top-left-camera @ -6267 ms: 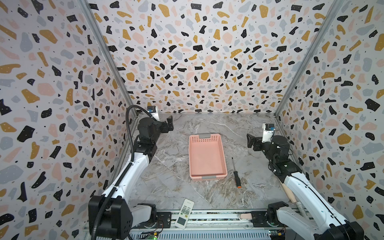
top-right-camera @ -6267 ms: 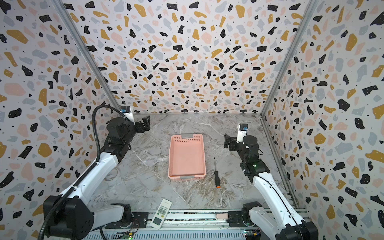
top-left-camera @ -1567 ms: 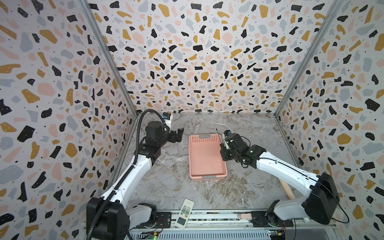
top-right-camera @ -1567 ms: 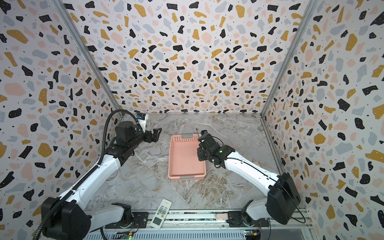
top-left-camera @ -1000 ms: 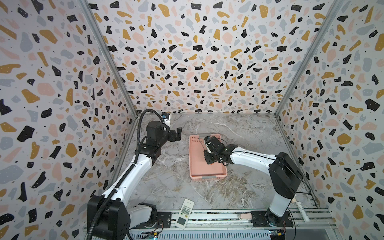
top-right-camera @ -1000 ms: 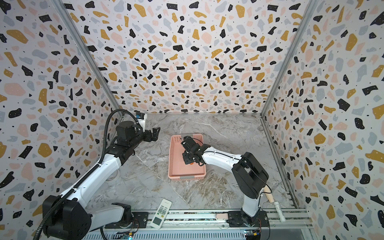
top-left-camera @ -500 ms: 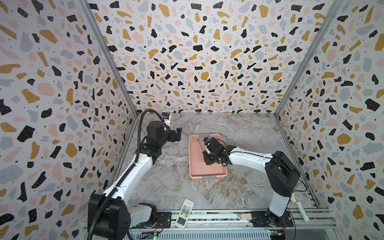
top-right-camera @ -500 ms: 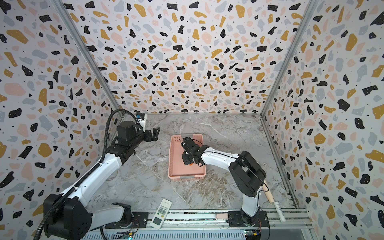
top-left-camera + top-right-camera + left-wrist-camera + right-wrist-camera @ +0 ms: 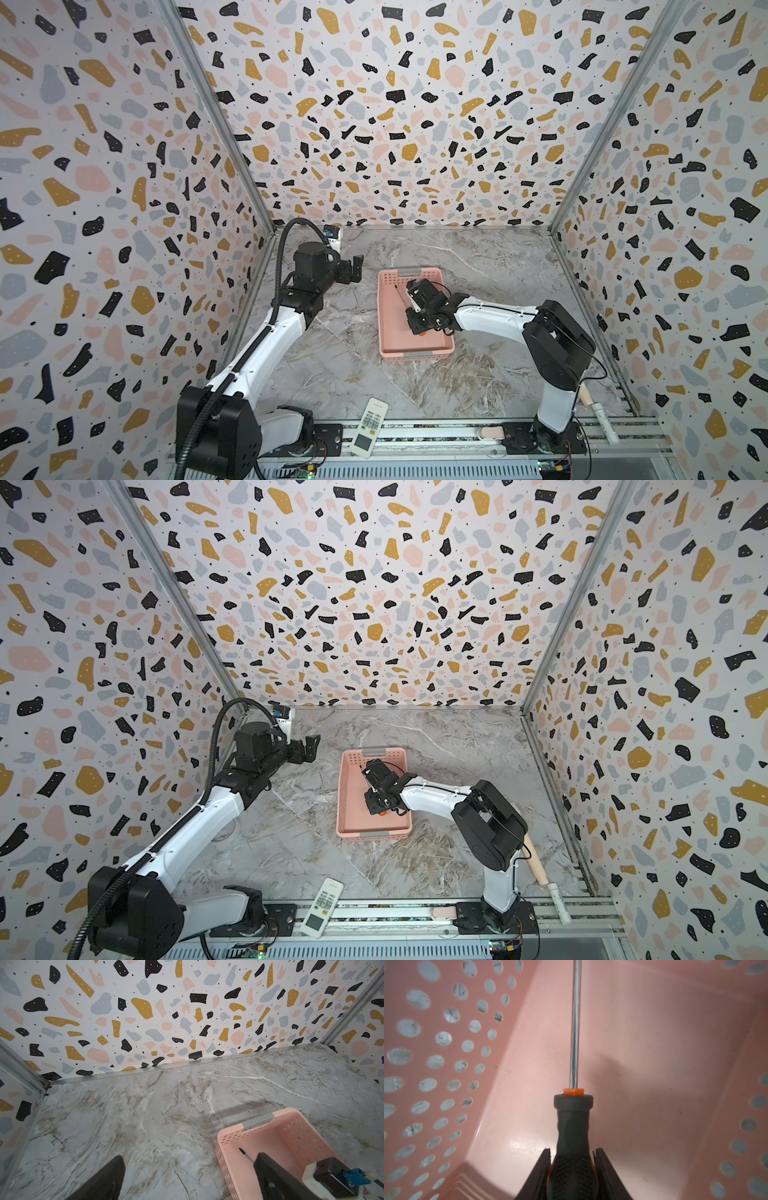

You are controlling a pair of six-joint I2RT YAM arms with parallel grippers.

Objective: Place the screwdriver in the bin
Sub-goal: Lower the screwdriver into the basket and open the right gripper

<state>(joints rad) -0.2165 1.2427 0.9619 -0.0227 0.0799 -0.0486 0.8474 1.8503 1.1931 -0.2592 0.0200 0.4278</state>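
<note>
**Screwdriver pinched inside the bin, left side idle**

My right pincer (image 9: 572,1159) is pressed tight on the screwdriver (image 9: 573,1118), with one black finger on each side of the textured black handle. The right wrist view shows an orange collar where the bright metal shaft leaves the grip. The shaft runs straight out ahead of my fingers.

The tool is inside the walls of the bin (image 9: 415,355), a shallow salmon-pink basket with round holes in its sides and grey tabs at both short ends. In both top views my right arm reaches in over the bin's right long side. The shaft (image 9: 401,293) points toward the far short end and slightly left, and the orange butt faces the near end. The pink floor lies close beneath the handle and carries a soft shadow (I cannot tell whether the tool touches the floor or sits just above it).

My left pincer (image 9: 311,748) is spread wide with nothing between its fingers. It hovers over the marbled counter (image 9: 332,374), just beside the bin's far left corner and not touching it. From the left wrist camera, the screwdriver's tip (image 9: 245,1154) shows inside the bin past one of my dark fingers (image 9: 268,1169).

A white remote control (image 9: 370,422) lies at the counter's near edge, well apart from the bin.
</note>
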